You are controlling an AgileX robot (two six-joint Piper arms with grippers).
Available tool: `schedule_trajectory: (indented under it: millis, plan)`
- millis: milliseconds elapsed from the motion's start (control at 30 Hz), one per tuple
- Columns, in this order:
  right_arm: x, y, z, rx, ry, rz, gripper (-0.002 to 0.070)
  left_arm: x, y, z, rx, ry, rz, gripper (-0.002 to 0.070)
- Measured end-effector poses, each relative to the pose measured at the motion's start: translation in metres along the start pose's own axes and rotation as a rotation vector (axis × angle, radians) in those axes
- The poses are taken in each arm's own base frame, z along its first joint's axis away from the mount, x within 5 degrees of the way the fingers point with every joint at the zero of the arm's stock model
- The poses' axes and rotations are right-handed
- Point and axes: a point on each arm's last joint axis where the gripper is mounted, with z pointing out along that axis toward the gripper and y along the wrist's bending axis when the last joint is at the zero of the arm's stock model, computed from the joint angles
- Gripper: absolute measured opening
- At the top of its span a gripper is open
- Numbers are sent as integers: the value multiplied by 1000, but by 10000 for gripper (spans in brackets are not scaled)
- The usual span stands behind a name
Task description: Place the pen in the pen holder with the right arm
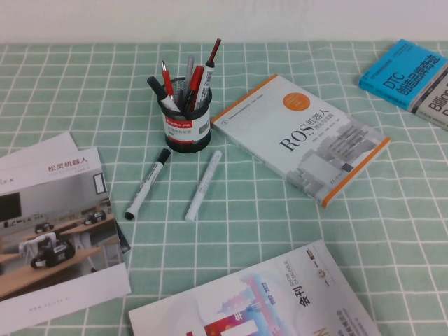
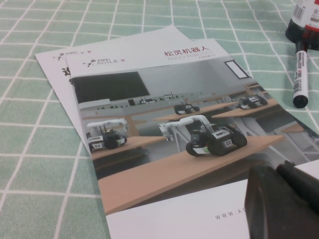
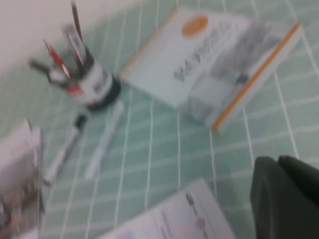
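Observation:
The slim white pen (image 1: 203,185) lies on the green checked cloth just in front of the black mesh pen holder (image 1: 187,122), which holds several pens. The right wrist view shows the pen (image 3: 104,142) and the holder (image 3: 94,87) some way ahead of my right gripper (image 3: 277,160), which is shut, empty and clear of both. My left gripper (image 2: 278,169) is shut and empty over a brochure; the holder's base (image 2: 305,22) is at the edge of its view. Neither arm shows in the high view.
A white marker with a black cap (image 1: 147,183) lies beside the pen on its left. A ROS book (image 1: 301,136) lies right of the holder, with blue books (image 1: 406,70) at the far right. Brochures (image 1: 56,224) lie at the left and a magazine (image 1: 259,301) at the front.

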Motion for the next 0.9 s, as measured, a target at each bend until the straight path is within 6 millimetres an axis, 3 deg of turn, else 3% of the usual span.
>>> schedule_trajectory:
  millis: [267, 367, 467, 633, 900]
  plan:
    - [-41, 18, 51, 60, 370, -45, -19, 0, 0, 0, 0, 0, 0, -6]
    - [-48, 24, 74, 65, 451, -76, -19, 0, 0, 0, 0, 0, 0, -6]
    - [-52, 43, 100, 54, 515, -118, -19, 0, 0, 0, 0, 0, 0, -6]
    - [-46, 88, 152, 83, 609, -226, -19, 0, 0, 0, 0, 0, 0, -6]
    - [-14, 160, 245, 90, 754, -297, -10, 0, 0, 0, 0, 0, 0, -6]
